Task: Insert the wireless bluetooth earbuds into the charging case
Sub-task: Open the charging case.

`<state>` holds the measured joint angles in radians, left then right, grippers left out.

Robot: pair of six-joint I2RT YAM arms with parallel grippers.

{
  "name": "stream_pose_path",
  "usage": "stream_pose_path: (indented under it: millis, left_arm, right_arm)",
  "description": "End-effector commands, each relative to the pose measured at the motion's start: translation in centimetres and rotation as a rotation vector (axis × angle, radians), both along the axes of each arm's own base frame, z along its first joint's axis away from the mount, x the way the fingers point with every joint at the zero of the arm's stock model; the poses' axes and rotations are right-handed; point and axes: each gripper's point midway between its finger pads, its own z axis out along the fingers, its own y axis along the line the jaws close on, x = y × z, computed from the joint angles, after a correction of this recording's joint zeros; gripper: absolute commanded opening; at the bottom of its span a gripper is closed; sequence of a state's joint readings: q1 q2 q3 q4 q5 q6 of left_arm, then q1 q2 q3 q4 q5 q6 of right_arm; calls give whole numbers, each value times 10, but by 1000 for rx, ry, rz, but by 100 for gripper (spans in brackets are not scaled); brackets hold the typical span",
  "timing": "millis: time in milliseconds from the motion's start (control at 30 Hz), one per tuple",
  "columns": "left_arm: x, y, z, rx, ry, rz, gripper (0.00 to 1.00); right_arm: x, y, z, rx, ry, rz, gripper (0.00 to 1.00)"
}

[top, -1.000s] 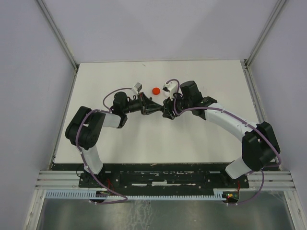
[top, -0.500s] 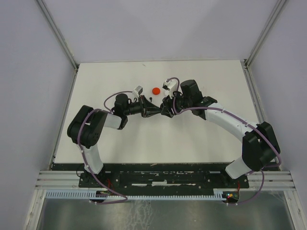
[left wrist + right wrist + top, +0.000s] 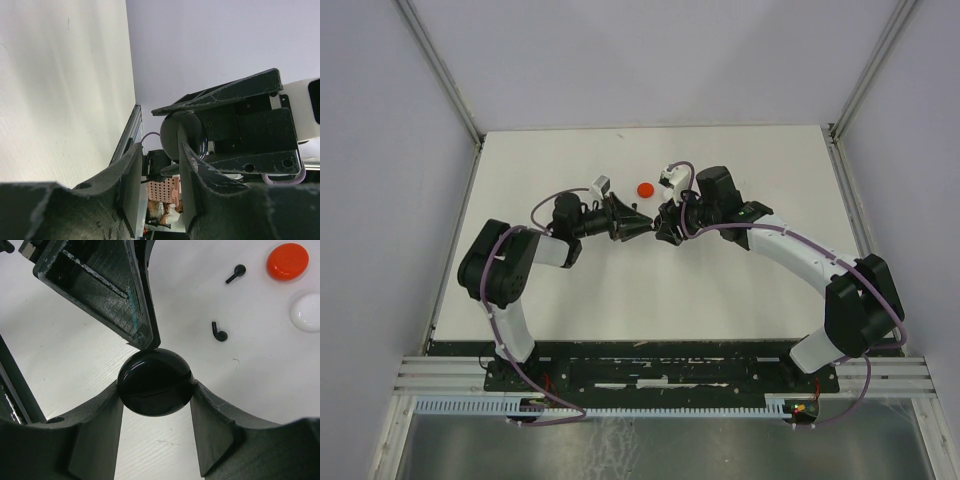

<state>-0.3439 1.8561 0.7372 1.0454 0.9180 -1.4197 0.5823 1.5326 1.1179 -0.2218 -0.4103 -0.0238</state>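
Bearing two black earbuds [image 3: 218, 332], the white table [image 3: 620, 300] sits between pale walls [image 3: 650, 60].

White table [image 3: 570, 290], pale walls [image 3: 380, 150], a near-edge metal rail [image 3: 440, 372], perhaps a pink crate [image 3: 162, 189] beyond

The white-and-black left arm [image 3: 510, 270] and right arm [image 3: 800, 255] bend inward and meet tip to tip, the left black end effector [image 3: 638, 224] narrowly parted (a slim gap between its fingers), the right end effector [image 3: 663, 225] clamped on a glossy black round case [image 3: 155, 382].
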Motion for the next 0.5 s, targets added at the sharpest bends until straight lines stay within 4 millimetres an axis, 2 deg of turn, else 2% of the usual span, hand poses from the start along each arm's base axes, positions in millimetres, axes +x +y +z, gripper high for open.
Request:
stream_pose_path:
  millis: [0, 200, 467]
  left_arm:
    - [8, 1, 28, -19, -84, 2, 42]
    - [14, 0, 37, 16, -122, -7, 43]
    - [16, 2, 39, 184, -193, -26, 44]
  right_arm:
    - [5, 8, 34, 61, -82, 22, 42]
    - [3, 7, 30, 51, -69, 30, 42]
    - [3, 8, 28, 48, -62, 32, 41]
